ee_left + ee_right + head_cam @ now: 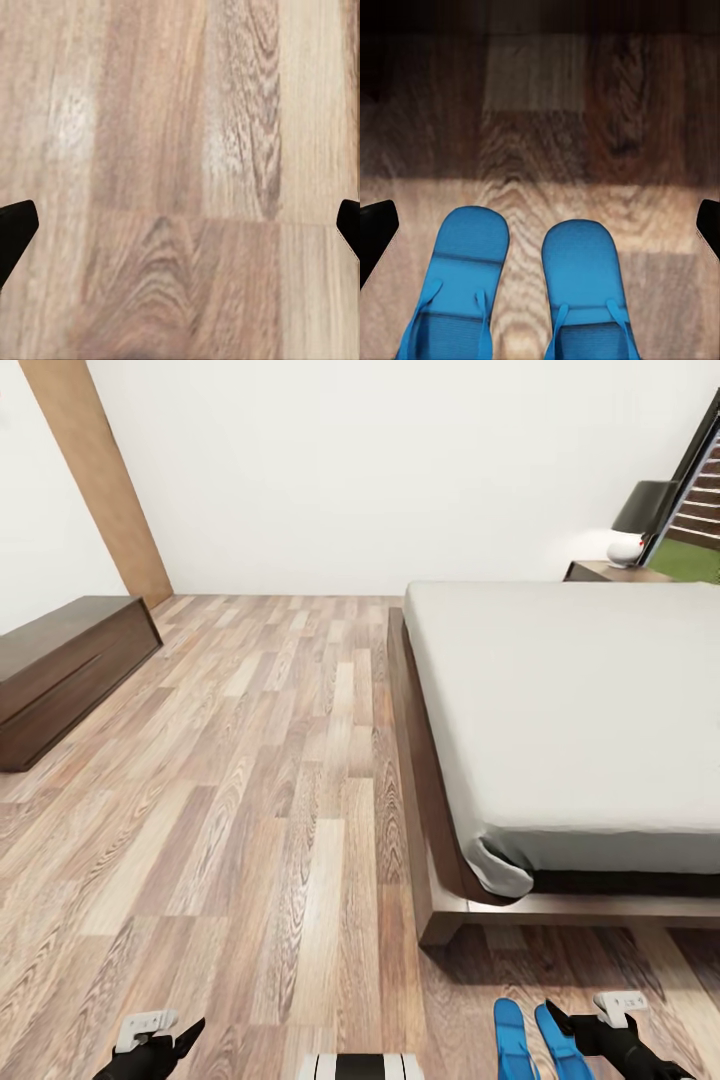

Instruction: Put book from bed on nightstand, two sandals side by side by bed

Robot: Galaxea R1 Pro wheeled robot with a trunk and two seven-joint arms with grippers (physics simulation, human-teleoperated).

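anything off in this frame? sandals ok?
Nothing stands out. The two blue sandals lie flat, side by side on the wood floor near the bed, toes roughly level. The right gripper hangs open beside them; the left gripper is open over bare floor.

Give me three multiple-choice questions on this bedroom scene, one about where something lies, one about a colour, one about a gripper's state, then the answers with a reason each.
1. Where do the two sandals lie?
A. on the mattress
B. on the floor by the bed's foot end
C. on the drawer cabinet

2. What colour are the sandals?
A. red
B. blue
C. green

3. How is the right gripper?
A. open, empty
B. shut on a sandal
C. shut on a lamp

Answers:
1 B: the sandals lie side by side on the wood floor near the bed.
2 B: both show bright blue in the right wrist view.
3 A: the right gripper has fingers spread wide above the sandals, touching neither.
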